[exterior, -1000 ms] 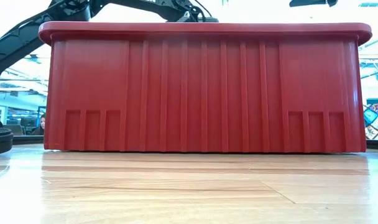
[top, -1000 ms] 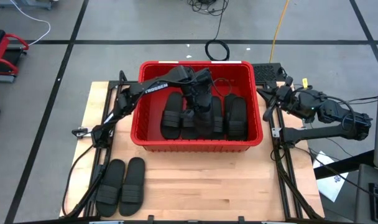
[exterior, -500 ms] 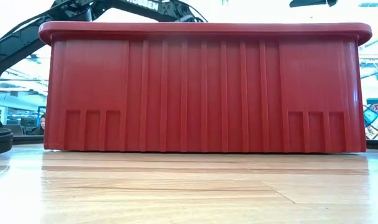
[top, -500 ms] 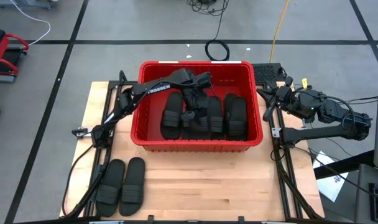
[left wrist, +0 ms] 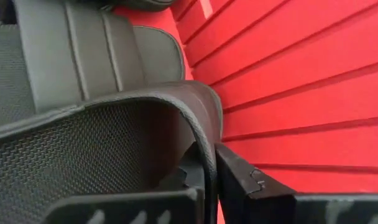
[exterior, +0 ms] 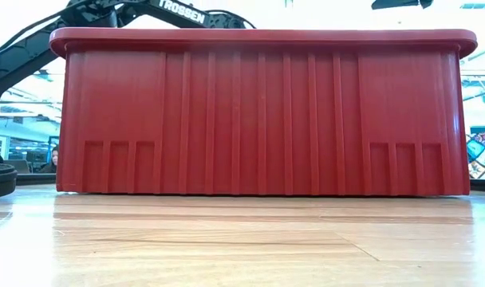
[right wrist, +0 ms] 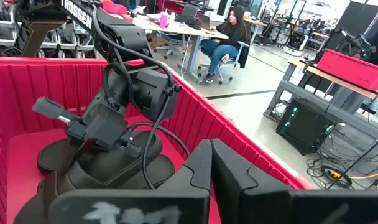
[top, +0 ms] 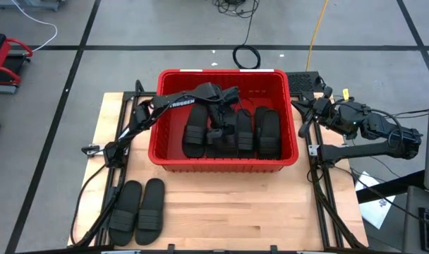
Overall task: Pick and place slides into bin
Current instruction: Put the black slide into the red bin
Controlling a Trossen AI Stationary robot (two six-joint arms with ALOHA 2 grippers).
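Reading "TROSSEN" in white letters on the left arm (top: 178, 103), one sees it reach over the rim of the bin (top: 227, 164). The left gripper (left wrist: 209, 177) is down inside the bin, and its fingers (left wrist: 248, 186) pinch the thin edge of a slide (left wrist: 114, 155). This slide is matte black, with a fine dotted texture on the sole and a wide ribbed strap. Several more slides (top: 236, 132) lie side by side on the bin floor. Two slides (top: 137, 211) rest together on the table (top: 236, 212), near its front left corner, apart from the bin. The bin is bright red with ribbed walls and a thick rim. The right gripper (right wrist: 211, 165) waits beside the bin's right wall, fingers clenched on nothing.
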